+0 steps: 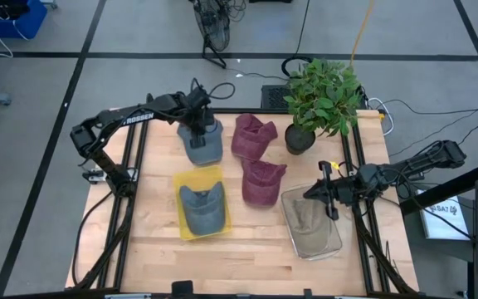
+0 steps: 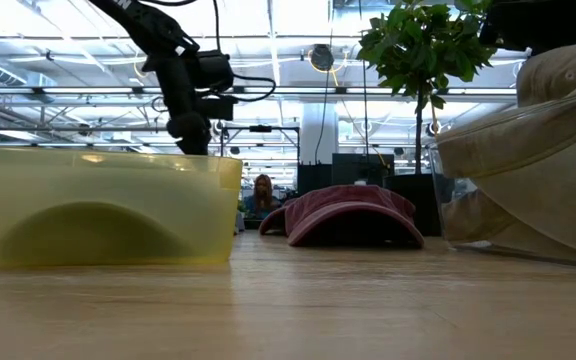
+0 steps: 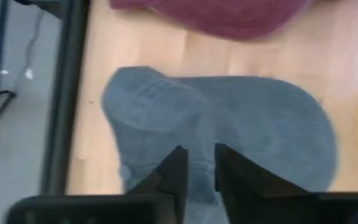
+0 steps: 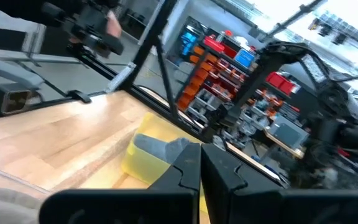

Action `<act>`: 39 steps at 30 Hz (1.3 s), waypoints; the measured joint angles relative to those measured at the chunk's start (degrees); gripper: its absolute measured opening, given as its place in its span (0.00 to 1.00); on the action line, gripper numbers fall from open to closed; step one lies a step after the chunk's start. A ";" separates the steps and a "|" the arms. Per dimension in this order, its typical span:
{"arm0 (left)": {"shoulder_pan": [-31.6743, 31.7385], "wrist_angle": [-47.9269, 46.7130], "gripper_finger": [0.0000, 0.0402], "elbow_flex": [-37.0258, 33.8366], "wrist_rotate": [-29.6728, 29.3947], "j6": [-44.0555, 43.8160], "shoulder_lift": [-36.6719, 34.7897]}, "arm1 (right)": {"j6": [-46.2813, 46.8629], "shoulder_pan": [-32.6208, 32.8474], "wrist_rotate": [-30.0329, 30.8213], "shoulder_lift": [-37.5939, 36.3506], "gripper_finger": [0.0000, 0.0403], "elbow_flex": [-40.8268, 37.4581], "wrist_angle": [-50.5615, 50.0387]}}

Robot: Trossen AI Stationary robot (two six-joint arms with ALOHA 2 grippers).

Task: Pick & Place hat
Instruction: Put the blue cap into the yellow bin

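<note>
The left gripper [image 3: 197, 163], fingers narrowly parted, hovers over the grey hat [image 1: 200, 141] at the table's far left; closing on too little fabric could let it slip.

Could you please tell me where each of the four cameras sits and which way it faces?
High view: overhead, looking straight down; shows both arms, the left gripper over a grey hat.
Low view: table height, looking level across; an arm hangs behind the yellow bin.
Left wrist view: looks down past its fingers onto the grey hat.
Right wrist view: looks across the table past the right gripper.
Shared: the yellow bin, also in the right wrist view.
</note>
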 joint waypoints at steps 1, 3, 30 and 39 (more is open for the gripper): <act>0.00 -0.56 0.25 0.00 0.30 -0.22 0.02 | -0.02 0.00 0.39 0.00 0.00 0.00 0.00; -0.02 -1.25 0.34 0.00 0.48 -1.32 0.20 | -0.12 0.00 0.43 0.00 0.00 0.00 0.00; -0.04 2.48 0.68 -8.07 -2.71 -0.65 0.35 | -1.22 0.00 0.15 -0.02 0.00 0.00 0.46; -0.09 5.95 0.68 -8.10 -2.61 -0.75 3.92 | -1.46 0.00 0.16 0.02 0.00 0.00 1.60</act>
